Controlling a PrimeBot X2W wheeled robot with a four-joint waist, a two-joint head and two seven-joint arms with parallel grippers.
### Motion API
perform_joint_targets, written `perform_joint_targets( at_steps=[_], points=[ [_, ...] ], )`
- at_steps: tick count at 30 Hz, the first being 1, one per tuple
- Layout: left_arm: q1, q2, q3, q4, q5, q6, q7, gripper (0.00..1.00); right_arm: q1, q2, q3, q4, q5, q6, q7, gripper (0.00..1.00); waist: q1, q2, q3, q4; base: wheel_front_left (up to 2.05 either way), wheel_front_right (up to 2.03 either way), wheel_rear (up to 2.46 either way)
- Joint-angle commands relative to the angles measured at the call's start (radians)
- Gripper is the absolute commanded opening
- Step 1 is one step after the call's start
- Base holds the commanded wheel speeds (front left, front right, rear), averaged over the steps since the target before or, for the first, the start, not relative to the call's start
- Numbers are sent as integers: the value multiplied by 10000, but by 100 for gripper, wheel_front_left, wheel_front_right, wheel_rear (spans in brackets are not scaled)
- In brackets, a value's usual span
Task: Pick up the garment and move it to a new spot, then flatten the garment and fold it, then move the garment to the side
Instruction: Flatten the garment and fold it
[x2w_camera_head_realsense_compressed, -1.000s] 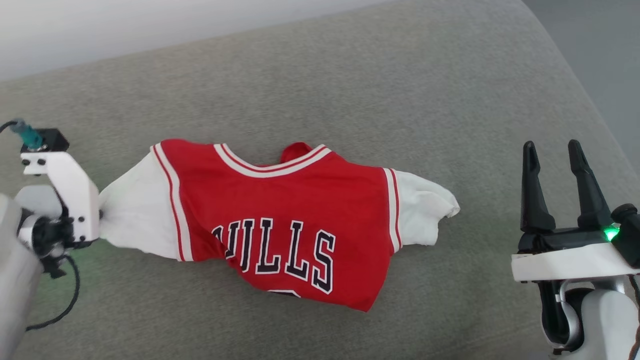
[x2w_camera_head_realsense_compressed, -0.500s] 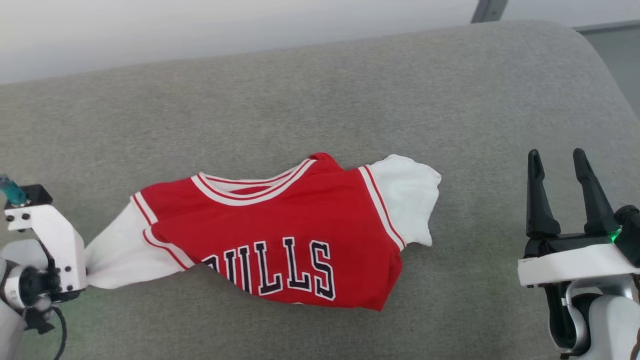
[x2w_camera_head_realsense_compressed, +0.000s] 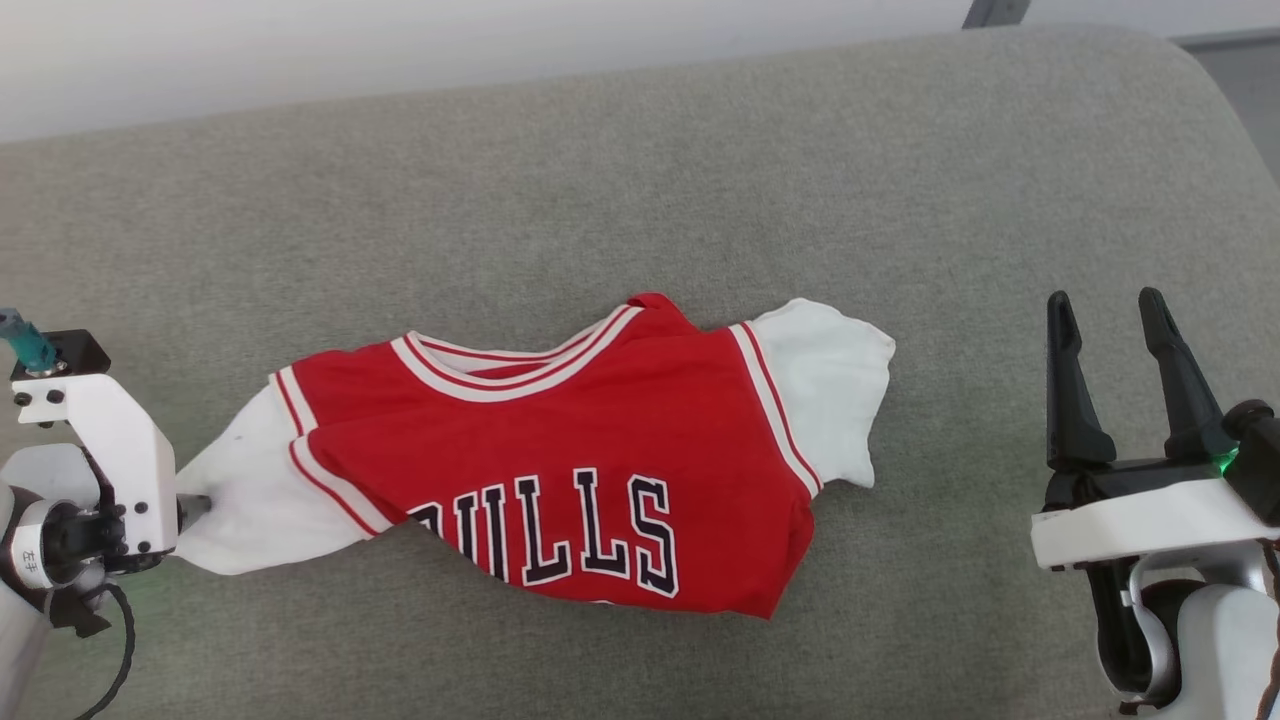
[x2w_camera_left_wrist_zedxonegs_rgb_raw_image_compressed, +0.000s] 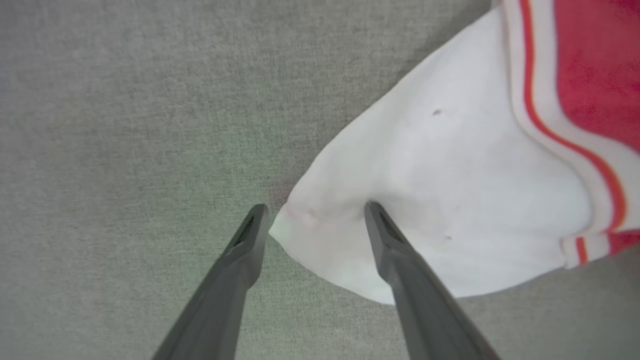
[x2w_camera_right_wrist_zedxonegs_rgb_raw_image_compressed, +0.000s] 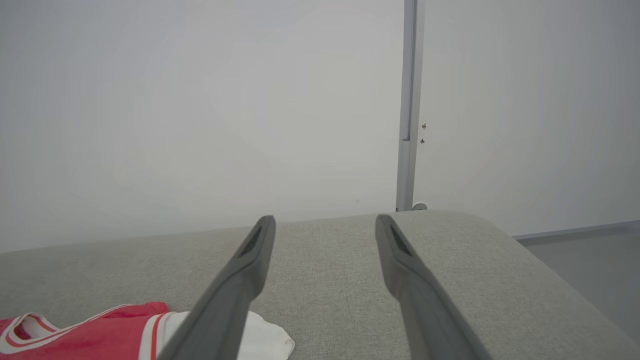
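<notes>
L gripper (x2w_camera_left_wrist_zedxonegs_rgb_raw_image_compressed: 315, 207) is standing w/ its fingers spread wide & gripping nothing. The pointed tip of the garment's (x2w_camera_head_realsense_compressed: 600, 440) white sleeve (x2w_camera_left_wrist_zedxonegs_rgb_raw_image_compressed: 425, 175) is lying btw the two fingertips. One finger (x2w_camera_left_wrist_zedxonegs_rgb_raw_image_compressed: 240, 260) is sitting just beside that tip over bare upholstery, and the other finger (x2w_camera_left_wrist_zedxonegs_rgb_raw_image_compressed: 400, 260) is crossing over the sleeve's edge; can't tell whether it's actually touching the cloth. The garment, a red BULLS jersey, is lying rumpled on the grey upholstered bench (x2w_camera_head_realsense_compressed: 700, 180), roughly mid-bench. Its lettering is facing up, nearer the front edge, w/ the collar nearer the back edge. That white sleeve is tapering toward the bench's left end, and the other sleeve (x2w_camera_head_realsense_compressed: 830, 390) is pointing toward the right end. R gripper (x2w_camera_head_realsense_compressed: 1103, 300) is hovering near the bench's right end, well apart from the garment. Its fingers are likewise wide apart, holding nothing, & pointing toward the back edge and the pale wall (x2w_camera_right_wrist_zedxonegs_rgb_raw_image_compressed: 200, 100) behind.
</notes>
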Motion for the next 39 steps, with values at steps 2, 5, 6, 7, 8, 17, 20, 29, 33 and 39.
perform_joint_targets(
  at_steps=[2, 5, 6, 7, 8, 17, 20, 29, 33, 39],
  points=[
    [-165, 11, -75, 173, 132, 62, 7, 100, -117, -1, 88, -114, 10, -7, 88, 100, 0, 0, 190, -141, 0, 0, 0],
    [-261, 103, -200, 566, 436, 174, -120, 100, -157, -17, 172, -146, 59, -7, 240, 100, 0, 0, 377, -264, 0, 0, 0],
    [-277, 87, -205, 726, 448, 200, -141, 100, -161, -36, 219, -165, 76, -7, 313, 100, 0, 0, 428, -296, 0, 0, 0],
    [-254, 7, -182, 885, 359, 229, -124, 100, -158, -55, 266, -177, 116, -7, 392, 100, 0, 0, 469, -322, 0, 0, 0],
    [-206, -87, -169, 1032, 222, 241, -14, 100, -153, -74, 321, -191, 151, -5, 455, 100, 0, 0, 509, -345, 0, 0, 0],
    [-56, -857, -235, 1199, -574, -92, 855, 0, -332, -637, 736, 181, 632, -7, 1722, 100, 0, 0, 725, -156, 0, 0, 0],
    [-297, -968, -213, 1122, -552, -178, 633, 0, -720, -966, 1043, 557, 912, -5, 2560, 100, 0, 0, 840, 1, 0, 0, 0],
    [-927, -1551, -363, 1024, -507, -449, 349, 0, -2656, -2152, 2359, 2388, 2088, -7, 5122, 100, 0, 0, 1152, 626, 0, 0, 0],
    [-1136, -1776, -469, 1046, -432, -540, 259, 0, -3442, -2501, 3085, 3307, 2353, -5, 6362, 100, 0, 0, 1271, 893, 0, 0, 0],
    [-1302, -2047, -536, 1235, -490, -696, 103, 0, -4087, -2586, 3957, 4743, 2770, -7, 8550, 100, 0, 0, 1346, 1156, 0, 0, 0]
  ],
)
